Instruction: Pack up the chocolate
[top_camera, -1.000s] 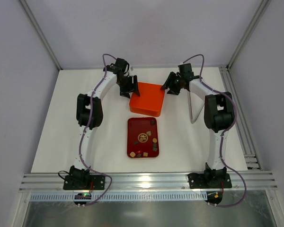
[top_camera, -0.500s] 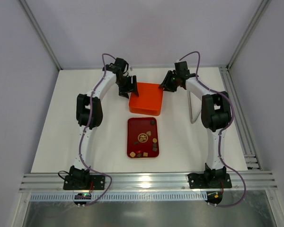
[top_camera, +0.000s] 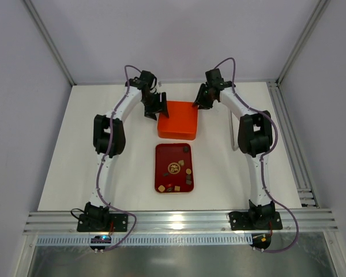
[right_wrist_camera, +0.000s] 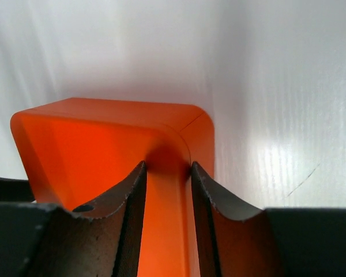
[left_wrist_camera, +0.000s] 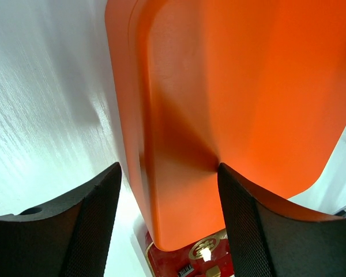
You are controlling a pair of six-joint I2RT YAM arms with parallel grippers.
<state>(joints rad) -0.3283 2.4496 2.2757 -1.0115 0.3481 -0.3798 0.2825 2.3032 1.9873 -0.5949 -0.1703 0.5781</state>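
From above, the chocolate (top_camera: 174, 168) lies scattered on the dark red tray (top_camera: 164, 156) in the middle of the table (top_camera: 75, 144). The pieces are small, in dark brown and tan, with one round pale piece near the centre. The orange box (top_camera: 179, 121) sits just beyond the tray. The left gripper (top_camera: 156, 111) is at its far left corner and the right gripper (top_camera: 200, 101) at its far right corner. In the left wrist view the black fingers (left_wrist_camera: 75, 231) are spread wide and straddle the box's edge without clamping it. A few pieces on the tray show below. In the right wrist view the fingers (right_wrist_camera: 130, 213) leave a narrow gap filled by the box's corner; whether they pinch it cannot be told.
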